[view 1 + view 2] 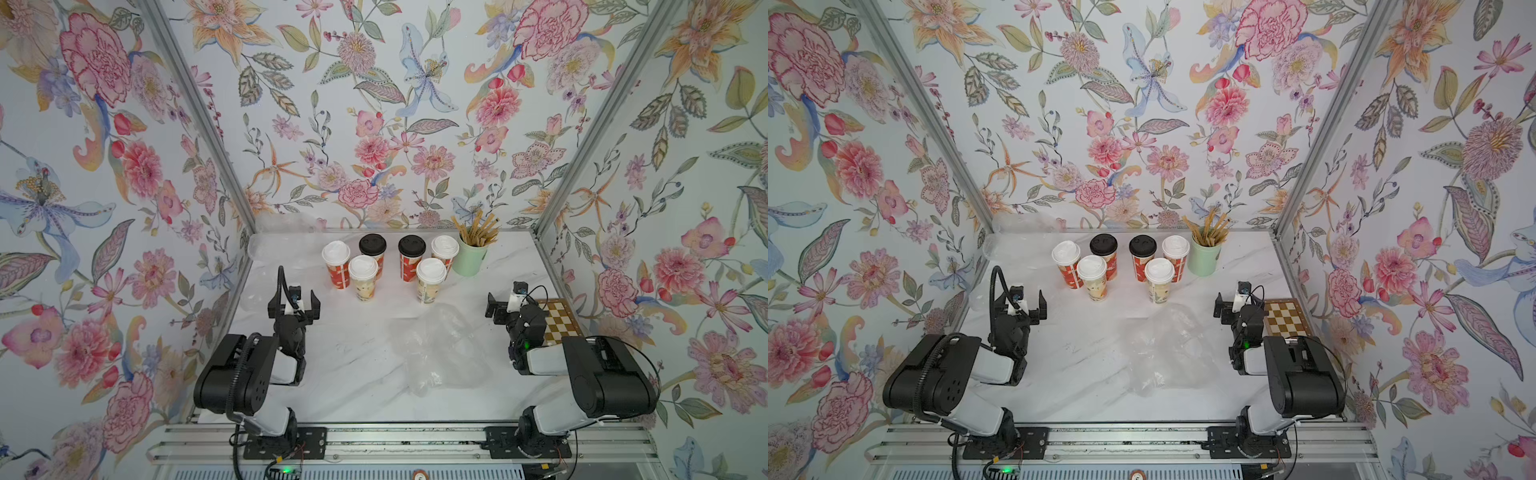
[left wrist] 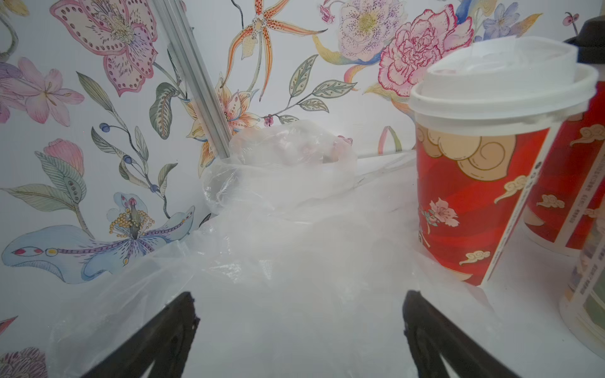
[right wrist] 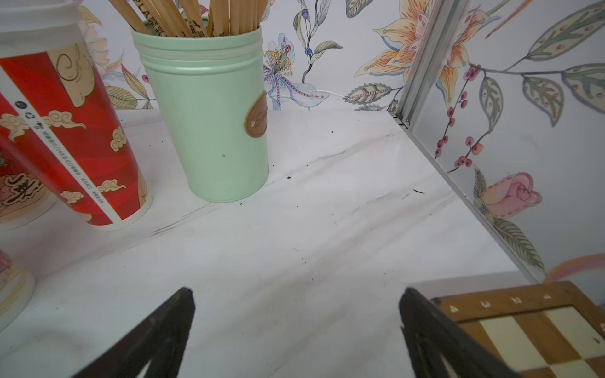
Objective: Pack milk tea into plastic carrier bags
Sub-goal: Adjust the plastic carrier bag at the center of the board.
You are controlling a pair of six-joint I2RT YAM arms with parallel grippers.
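Note:
Six cups of milk tea stand in two clusters at the back of the table in both top views: a red white-lidded cup [image 1: 336, 266], a black-lidded one [image 1: 372, 249], a clear cup [image 1: 363, 282], another black-lidded one [image 1: 411, 255], a red white-lidded one [image 1: 444, 253] and a second clear cup [image 1: 431, 284]. One crumpled plastic carrier bag [image 1: 440, 349] lies mid-table; more bags [image 2: 281, 170] sit in the back left corner. My left gripper [image 1: 294, 298] [image 2: 299, 301] is open over spread plastic, left of the cups. My right gripper [image 1: 494, 309] [image 3: 296, 297] is open above bare table.
A mint-green cup of brown straws [image 1: 471, 257] [image 3: 209, 114] stands right of the cups. A wooden chessboard [image 1: 559, 322] [image 3: 530, 330] lies against the right wall beside my right gripper. Floral walls with metal posts [image 1: 582, 137] close in three sides of the marble table [image 1: 353, 374].

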